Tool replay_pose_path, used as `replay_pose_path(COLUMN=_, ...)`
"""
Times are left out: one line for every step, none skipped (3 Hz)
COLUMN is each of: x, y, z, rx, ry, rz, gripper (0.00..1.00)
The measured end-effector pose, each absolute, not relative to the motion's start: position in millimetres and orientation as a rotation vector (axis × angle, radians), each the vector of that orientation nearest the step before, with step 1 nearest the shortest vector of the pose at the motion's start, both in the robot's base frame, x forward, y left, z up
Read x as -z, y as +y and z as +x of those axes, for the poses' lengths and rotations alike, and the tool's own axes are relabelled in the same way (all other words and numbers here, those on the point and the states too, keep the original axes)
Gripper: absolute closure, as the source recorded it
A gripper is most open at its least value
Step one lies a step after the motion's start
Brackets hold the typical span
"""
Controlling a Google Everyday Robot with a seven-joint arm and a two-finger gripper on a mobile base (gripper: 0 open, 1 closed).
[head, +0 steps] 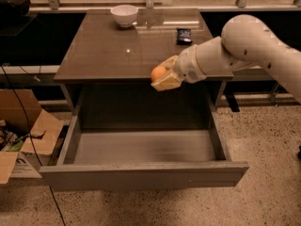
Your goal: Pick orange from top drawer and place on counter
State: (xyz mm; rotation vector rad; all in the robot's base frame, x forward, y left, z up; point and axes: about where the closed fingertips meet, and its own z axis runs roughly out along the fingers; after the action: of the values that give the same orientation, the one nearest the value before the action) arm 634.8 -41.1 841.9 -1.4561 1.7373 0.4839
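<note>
The orange (158, 73) hung at the counter (123, 52) edge.
The gripper (164, 77) clasped it, small, smooth, round, above the open top drawer (141, 174).

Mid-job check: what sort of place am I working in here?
Probably a lab or office workspace rather than a home: bare speckled floor, an open cardboard box, a lone counter with an open top drawer. The gripper holds the orange at the counter's front edge.
</note>
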Motion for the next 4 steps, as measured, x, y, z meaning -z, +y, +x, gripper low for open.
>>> replay_pose_path(x=-860.0, y=-51.2, z=679.6, rx=-0.409, ry=1.734, rz=-1.453, gripper=1.00)
replay_pose_path(x=-856.7, y=-56.5, z=734.5, rx=-0.404, ry=1.763, rz=-1.419, gripper=0.98)
replay_pose_path(x=-846.8, y=-60.5, z=758.9, rx=-0.418, ry=1.794, rz=-1.392, gripper=0.76)
replay_pose_path(x=-831.3, y=-67.9, z=773.6, rx=-0.442, ry=1.853, rz=-1.348, gripper=0.52)
